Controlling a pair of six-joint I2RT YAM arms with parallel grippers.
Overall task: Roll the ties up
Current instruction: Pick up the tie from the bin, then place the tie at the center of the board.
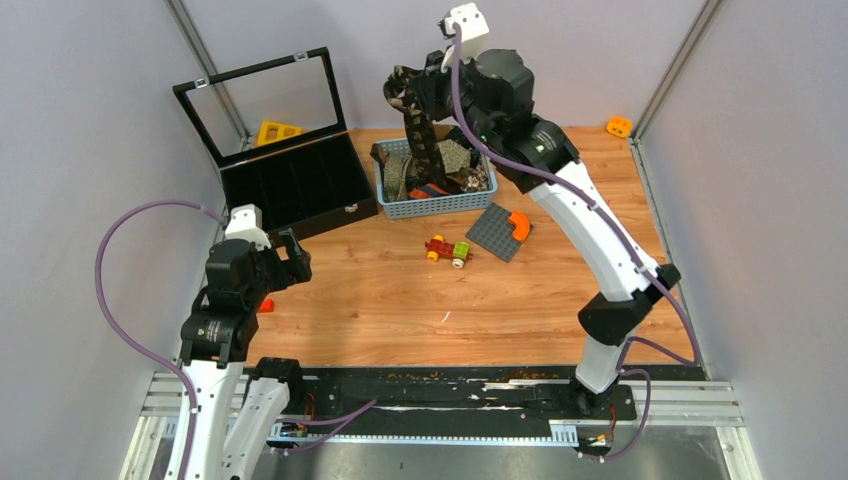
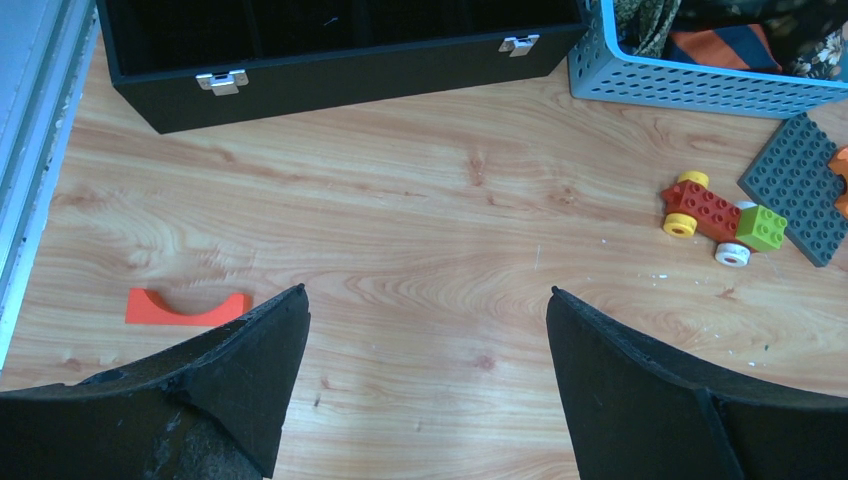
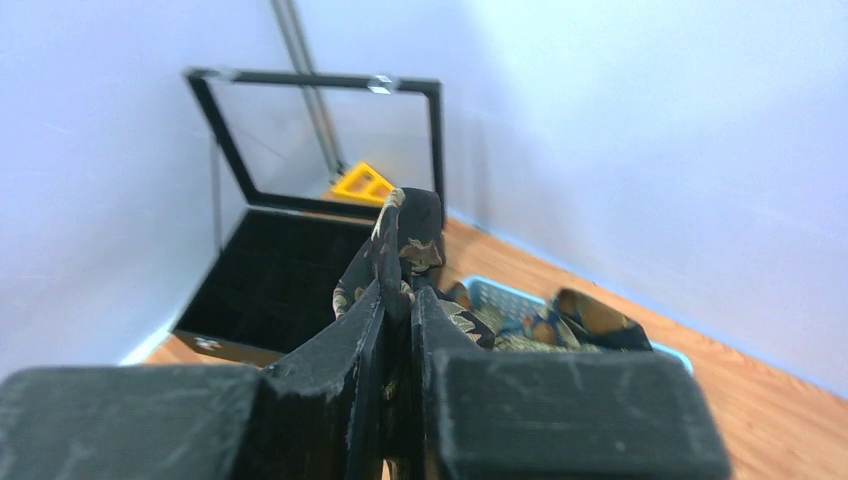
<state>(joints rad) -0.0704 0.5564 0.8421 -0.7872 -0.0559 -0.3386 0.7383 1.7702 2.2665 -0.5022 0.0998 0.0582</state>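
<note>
Over wooden table (image 1: 400, 300), black floral tie (image 1: 413, 125) dangles from right gripper (image 3: 398, 300).

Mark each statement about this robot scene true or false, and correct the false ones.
1. The right pincer is shut on a black tie. True.
2. The left pincer grips the orange arch. False: it is open and empty, and the arch lies apart from it.
3. The black box is closed. False: it stands open.
4. The toy car lies outside the blue basket. True.
</note>
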